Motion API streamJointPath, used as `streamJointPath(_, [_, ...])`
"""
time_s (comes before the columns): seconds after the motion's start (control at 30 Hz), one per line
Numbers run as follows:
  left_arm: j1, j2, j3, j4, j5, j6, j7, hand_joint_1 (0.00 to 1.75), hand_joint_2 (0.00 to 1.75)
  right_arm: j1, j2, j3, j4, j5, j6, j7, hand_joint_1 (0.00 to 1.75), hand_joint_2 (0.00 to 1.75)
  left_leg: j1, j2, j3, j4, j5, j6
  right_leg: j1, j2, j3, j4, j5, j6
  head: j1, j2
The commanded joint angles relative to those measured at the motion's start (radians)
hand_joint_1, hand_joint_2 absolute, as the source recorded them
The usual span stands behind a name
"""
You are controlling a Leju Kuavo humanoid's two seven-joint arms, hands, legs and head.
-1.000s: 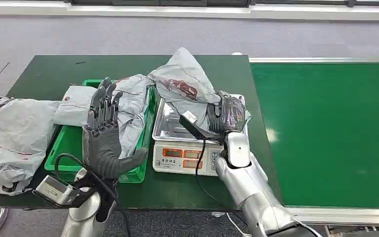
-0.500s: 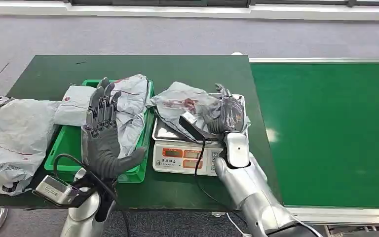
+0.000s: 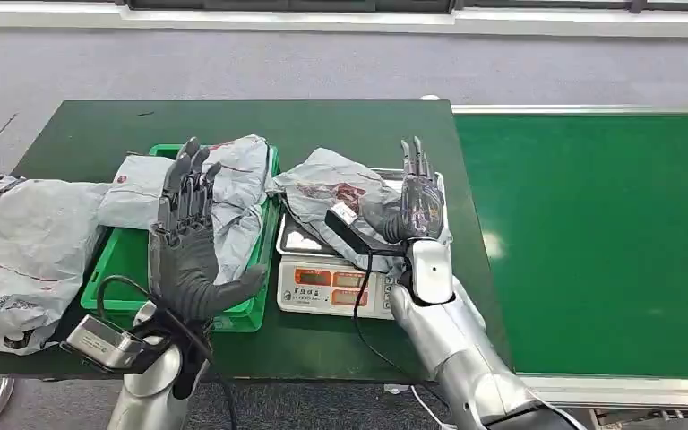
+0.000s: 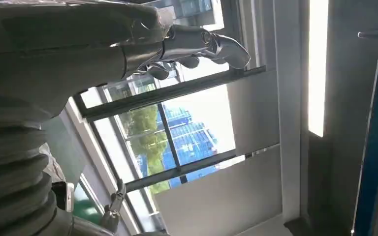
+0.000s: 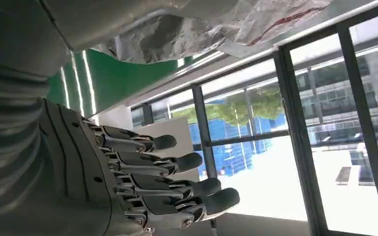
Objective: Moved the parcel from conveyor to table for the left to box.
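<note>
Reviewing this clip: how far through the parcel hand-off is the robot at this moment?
Done: the grey parcel is off the green conveyor and lies on the scale on the table. In hand: the right hand, fingers extended, sits beside it, apparently letting go. Left: the left hand, raised and open over the green crate, has yet to box it.

The dark green table (image 3: 233, 121) stands on grey floor, its right edge against the brighter green conveyor (image 3: 591, 242). On the table sit a green bin (image 3: 121, 260) left of centre and a weighing scale (image 3: 333, 285) just right of it, the two nearly touching. A large grey mailer bag (image 3: 18, 251) lies at the table's left end, overhanging the edge. A grey parcel (image 3: 331, 193) rests on the scale's steel pan, and other grey bags fill the bin
</note>
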Motion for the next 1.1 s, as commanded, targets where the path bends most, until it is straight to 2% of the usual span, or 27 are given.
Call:
streamJointPath(0.03, [-0.046,0.036,-0.028,0.059,0.002,-0.004,0.004,0.0,1.75,-0.03,-0.021,-0.009,0.005,-0.001,0.002,-0.001,0.0,1.75,0.0,-0.002,0.001,-0.001,0.0,0.001,0.0,-0.002,0.002,-0.001,-0.001,-0.001,0.0,0.0])
streamJointPath(0.43, [-0.05,0.033,-0.026,0.063,0.005,-0.014,0.004,0.0,1.75,-0.019,-0.028,-0.004,-0.031,-0.001,0.002,0.001,0.0,1.75,0.0,-0.002,0.001,-0.001,0.0,0.001,0.001,-0.002,0.001,-0.001,0.0,-0.001,0.0,0.0])
streamJointPath(0.5, [-0.054,0.029,-0.023,0.067,0.002,-0.02,0.004,0.0,1.75,-0.002,-0.035,0.008,-0.08,-0.001,0.002,0.005,0.0,1.75,0.0,-0.002,0.002,-0.001,0.0,0.001,0.0,-0.003,0.002,-0.001,-0.001,-0.001,0.0,0.0])
streamJointPath(0.57, [-0.056,0.024,-0.018,0.071,0.005,-0.028,0.004,0.0,1.75,0.032,-0.046,0.018,-0.174,-0.001,0.002,0.004,0.0,1.75,0.001,-0.003,0.004,-0.002,0.0,0.001,0.001,-0.003,0.005,-0.003,-0.001,-0.002,0.0,0.0])
streamJointPath(0.67, [-0.064,0.019,-0.02,0.081,0.003,-0.026,0.004,0.0,1.75,0.099,-0.031,-0.036,-0.361,-0.001,0.002,-0.076,0.0,1.75,0.0,-0.004,0.001,-0.001,0.0,0.001,0.001,-0.004,0.002,-0.001,-0.001,-0.001,0.0,0.0])
streamJointPath(0.9, [-0.083,0.01,0.014,0.146,0.01,-0.022,0.004,0.0,1.75,0.168,0.026,-0.139,-0.601,-0.029,0.002,-0.231,0.0,1.75,0.0,-0.004,0.001,-0.001,0.0,0.001,0.0,-0.004,0.001,0.0,-0.001,-0.002,0.0,0.0])
streamJointPath(1.0, [-0.157,-0.033,0.071,0.369,-0.041,-0.02,0.019,0.0,1.75,0.285,0.026,-0.15,-0.924,-0.188,0.002,-0.35,0.0,1.75,0.0,-0.005,0.001,-0.001,0.001,0.001,0.0,-0.005,0.002,-0.001,-0.001,-0.002,0.0,0.0])
streamJointPath(1.1, [-0.295,-0.077,0.083,0.631,-0.112,0.01,0.012,0.0,1.75,0.391,0.026,-0.113,-1.138,-0.258,0.002,-0.398,0.0,1.75,0.0,-0.013,0.0,-0.001,0.002,0.001,0.0,-0.014,0.003,-0.001,-0.002,-0.001,0.0,0.0])
